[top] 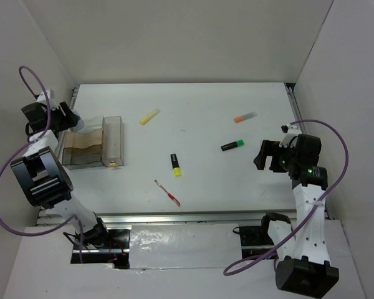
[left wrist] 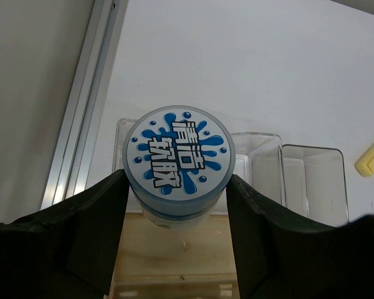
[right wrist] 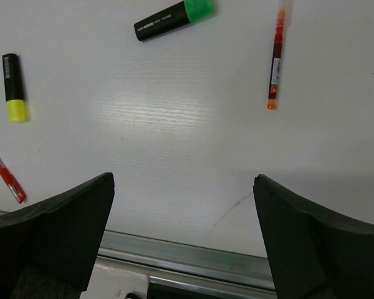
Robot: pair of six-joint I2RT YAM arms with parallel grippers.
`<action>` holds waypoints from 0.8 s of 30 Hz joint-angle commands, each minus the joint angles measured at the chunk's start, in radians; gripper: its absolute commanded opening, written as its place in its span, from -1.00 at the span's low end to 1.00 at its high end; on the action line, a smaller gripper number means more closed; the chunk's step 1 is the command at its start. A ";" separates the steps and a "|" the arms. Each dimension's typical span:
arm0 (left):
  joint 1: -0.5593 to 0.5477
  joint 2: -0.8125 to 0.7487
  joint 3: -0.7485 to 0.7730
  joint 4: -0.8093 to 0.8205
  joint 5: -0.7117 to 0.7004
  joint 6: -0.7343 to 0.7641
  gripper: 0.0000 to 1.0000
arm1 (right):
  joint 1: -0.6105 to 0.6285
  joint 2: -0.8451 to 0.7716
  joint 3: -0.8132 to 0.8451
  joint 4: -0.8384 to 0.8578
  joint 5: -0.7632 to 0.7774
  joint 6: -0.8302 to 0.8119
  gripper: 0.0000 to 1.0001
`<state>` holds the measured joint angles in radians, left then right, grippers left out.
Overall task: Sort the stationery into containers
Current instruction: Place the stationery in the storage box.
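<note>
White tabletop, white walls on three sides, aluminium rail along the near edge. Clear containers (top: 113,134) stand at the far left of the table, a wood-coloured floor visible through them.

Left gripper (left wrist: 177,182): fingers clamped on a round tub (left wrist: 177,156) with a blue splash label, one pad on each side of its wall, lid facing the wrist camera. The tub hangs directly over the left-hand compartment; whether its base touches anything below cannot be told. Gripping by the sides keeps it upright, probably so it can go straight down into the compartment.

Right gripper (right wrist: 184,190): fingers spread wide, nothing between them, poised above bare table on the right side. Likely parked there because the loose items lie within its reach.

Unsorted on the open table, well apart from each other:
- yellow highlighter (top: 149,116), nearest the containers
- orange pen (right wrist: 275,59)
- green-capped marker (right wrist: 173,20)
- black-and-yellow highlighter (right wrist: 14,87)
- red pen (top: 167,192)

Judgement: the tub's drop-off is the step in hand, and most of the sorting is not yet done.
</note>
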<state>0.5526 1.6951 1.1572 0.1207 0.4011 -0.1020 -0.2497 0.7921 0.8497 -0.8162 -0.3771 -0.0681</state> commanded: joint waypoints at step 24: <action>-0.077 0.121 0.013 0.224 -0.070 0.067 -1.00 | -0.006 0.042 0.008 0.043 0.021 0.011 0.97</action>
<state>0.4747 1.8519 1.1809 0.2272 0.3267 -0.0731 -0.2497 0.8345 0.8497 -0.8162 -0.3630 -0.0673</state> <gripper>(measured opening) 0.712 0.986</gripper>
